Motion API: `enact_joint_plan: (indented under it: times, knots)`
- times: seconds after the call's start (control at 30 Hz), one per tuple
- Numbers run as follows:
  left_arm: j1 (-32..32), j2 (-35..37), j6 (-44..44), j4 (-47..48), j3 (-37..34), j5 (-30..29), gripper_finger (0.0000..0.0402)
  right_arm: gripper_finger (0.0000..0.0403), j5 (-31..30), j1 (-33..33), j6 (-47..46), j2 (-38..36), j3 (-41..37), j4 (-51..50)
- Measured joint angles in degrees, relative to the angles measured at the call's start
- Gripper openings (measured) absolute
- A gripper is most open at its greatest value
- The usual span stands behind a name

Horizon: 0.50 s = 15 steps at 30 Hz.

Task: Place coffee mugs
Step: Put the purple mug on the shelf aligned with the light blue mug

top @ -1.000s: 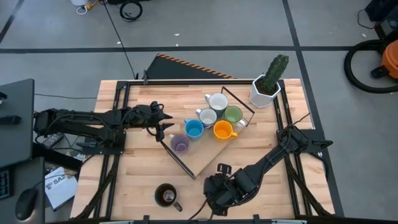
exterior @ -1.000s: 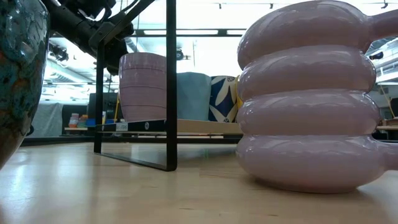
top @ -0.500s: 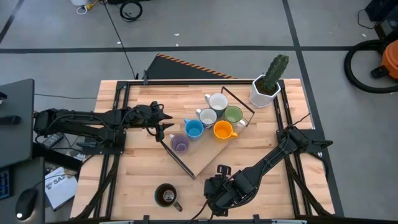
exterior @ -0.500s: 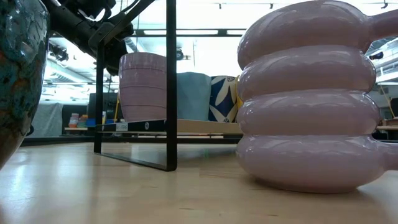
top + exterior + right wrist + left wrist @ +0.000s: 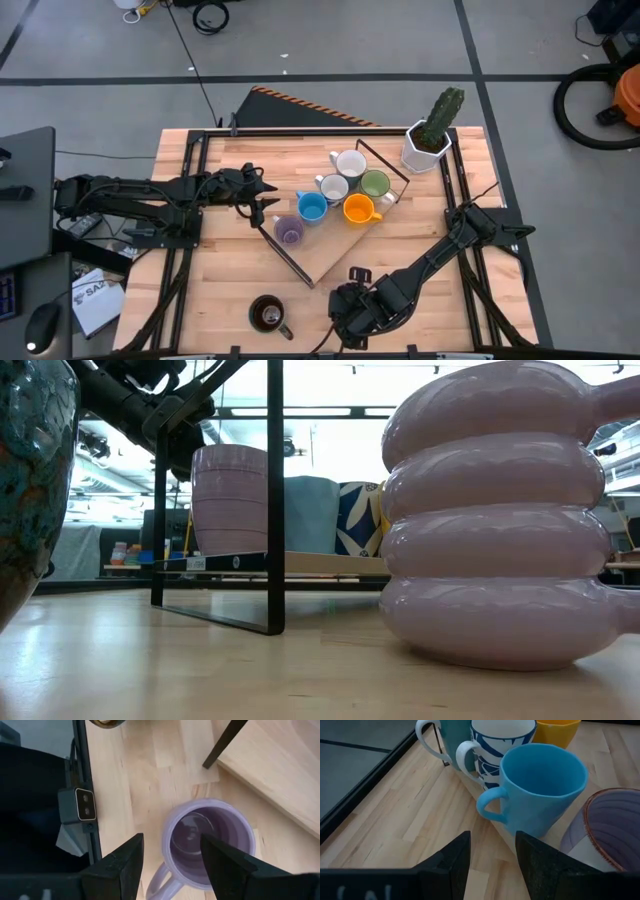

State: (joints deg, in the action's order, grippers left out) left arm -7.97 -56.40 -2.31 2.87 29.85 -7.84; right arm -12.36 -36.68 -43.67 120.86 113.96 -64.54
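A ribbed lilac mug (image 5: 210, 840) stands upright on the table near its front edge, filling the low view (image 5: 490, 510). My right gripper (image 5: 172, 865) hangs open just above it, one finger over its mouth and one outside the rim on the handle side; in the high view the gripper (image 5: 350, 310) hides the mug. My left gripper (image 5: 265, 205) waits open left of the wooden shelf (image 5: 325, 250), its fingers (image 5: 455, 860) pointing at the blue mug (image 5: 540, 790). A second lilac mug (image 5: 289, 231), the orange (image 5: 358, 208), green (image 5: 375, 184), white (image 5: 350, 163) and pale grey (image 5: 333, 187) mugs stand on the shelf.
A dark brown-black mug (image 5: 268, 314) stands on the table near the front edge, left of my right gripper. The shelf's black metal frame (image 5: 275, 495) rises between the two arms. A white pot with a cactus (image 5: 428, 140) sits at the far right corner.
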Motion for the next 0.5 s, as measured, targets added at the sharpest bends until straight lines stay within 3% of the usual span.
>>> enact_joint_plan:
  times: [0.3, 0.5]
  knots:
    - [0.0, 0.0, 0.0, 0.0, 0.0, 0.0, 0.0162, 0.0201, -1.0, -1.2, 0.2, 0.0, 0.0, 0.2]
    - [0.0, 0.0, 0.0, 0.0, 0.0, 0.0, 0.0162, 0.0201, -1.2, -1.5, 0.4, -0.1, -4.1, 1.4]
